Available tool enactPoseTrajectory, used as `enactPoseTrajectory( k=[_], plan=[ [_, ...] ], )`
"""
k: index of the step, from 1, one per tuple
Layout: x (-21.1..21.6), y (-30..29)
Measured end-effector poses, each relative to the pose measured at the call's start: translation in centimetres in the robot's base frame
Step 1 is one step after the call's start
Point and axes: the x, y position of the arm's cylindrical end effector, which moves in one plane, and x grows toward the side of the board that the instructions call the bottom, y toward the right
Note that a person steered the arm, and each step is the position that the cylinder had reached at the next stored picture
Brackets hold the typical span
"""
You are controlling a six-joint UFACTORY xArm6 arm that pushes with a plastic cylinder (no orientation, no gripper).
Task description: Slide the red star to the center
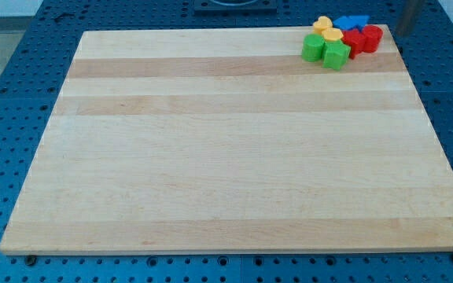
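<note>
The blocks sit bunched in the top right corner of the wooden board (226, 157). A red block (355, 42), which looks like the star, lies in the middle of the bunch. A second, rounder red block (373, 36) touches it on the right. My rod comes in at the view's top right, and my tip (403, 32) is just off the board's corner, to the right of the red blocks and apart from them.
Two green blocks (313, 48) (336, 55) are on the left of the bunch. Two yellow blocks (323, 23) (330, 34) and two blue blocks (352, 21) are at its top. A blue perforated table (6, 118) surrounds the board.
</note>
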Motion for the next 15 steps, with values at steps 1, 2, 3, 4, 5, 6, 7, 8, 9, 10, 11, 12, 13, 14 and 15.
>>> enactPoseTrajectory(
  k=[1,2,3,4,5,6,7,8,9,10,11,12,13,14,15],
  plan=[
    [0.5,-2.5],
    [1.1,-4.5],
    [1.5,-6.1],
    [2.3,-7.4],
    [3.4,-8.7],
    [5.1,-9.6],
    [6.8,-10.1],
    [8.9,-11.0],
    [10.8,-12.4],
    [12.4,-13.6],
    [11.7,-13.6],
    [11.3,-14.9],
    [13.1,-17.6],
    [15.0,-20.8],
    [16.1,-24.0]
  ],
)
